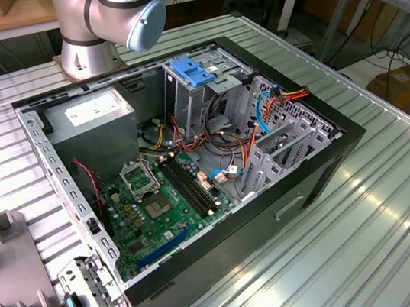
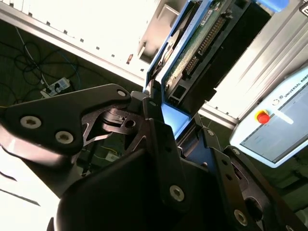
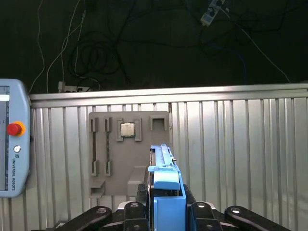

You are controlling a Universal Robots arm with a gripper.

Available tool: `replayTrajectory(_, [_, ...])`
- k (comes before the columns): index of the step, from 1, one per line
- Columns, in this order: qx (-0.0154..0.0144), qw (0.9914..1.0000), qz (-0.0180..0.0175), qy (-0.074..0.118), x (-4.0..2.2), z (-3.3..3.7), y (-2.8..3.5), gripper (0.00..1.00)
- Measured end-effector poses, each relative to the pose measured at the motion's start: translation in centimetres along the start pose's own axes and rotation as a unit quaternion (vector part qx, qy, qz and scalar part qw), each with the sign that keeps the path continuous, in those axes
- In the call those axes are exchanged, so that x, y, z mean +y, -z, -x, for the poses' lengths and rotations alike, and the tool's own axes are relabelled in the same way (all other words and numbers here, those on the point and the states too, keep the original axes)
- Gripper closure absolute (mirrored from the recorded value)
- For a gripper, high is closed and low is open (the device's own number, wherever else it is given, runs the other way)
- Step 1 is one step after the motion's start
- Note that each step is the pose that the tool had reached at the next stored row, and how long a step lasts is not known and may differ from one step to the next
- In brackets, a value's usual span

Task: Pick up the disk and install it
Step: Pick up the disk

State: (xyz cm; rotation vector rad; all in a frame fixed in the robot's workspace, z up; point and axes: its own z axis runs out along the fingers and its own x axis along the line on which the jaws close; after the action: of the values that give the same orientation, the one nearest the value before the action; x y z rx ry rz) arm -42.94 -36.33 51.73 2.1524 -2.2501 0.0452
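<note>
Carrying looks like the step in hand, so judge everything against the ribbed metal table (image 1: 396,194) and the open computer case (image 1: 298,209) lying across the middle of the exterior view. Inside the case, the grey power-supply box (image 1: 95,116) sits toward the upper left. The metal drive cage (image 1: 190,105) stands at upper centre with a blue latch (image 1: 194,70) on top, and loose cables (image 1: 228,150) trail just below and beside it. My read is that the cage is where the part belongs, so you do well to keep the load square and away from that wiring.

Both wrist views look out over the table edge, away from the case, at the grey holder plate (image 3: 130,159) and the pendant (image 3: 12,144) beside it.

The disk (image 2: 202,48) is off the table, its circuit-board side showing in the second wrist view and its blue rail (image 3: 161,163) seen edge-on in the first. The gripper (image 3: 167,202) is pinching the disk, one finger on each broad side, and the disk sticks straight out beyond the tips. Since only its near end is clamped, I'd say a firm, steady grip matters more than speed.
</note>
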Motion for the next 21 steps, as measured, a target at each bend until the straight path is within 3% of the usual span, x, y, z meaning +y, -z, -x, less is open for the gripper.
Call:
replayTrajectory(8, [0.0, 1.0, 0.0, 0.0, -1.11, 0.05, -0.06, 0.63])
replayTrajectory(21, [0.0, 1.0, 0.0, 0.0, -1.94, 0.09, -0.13, 0.63])
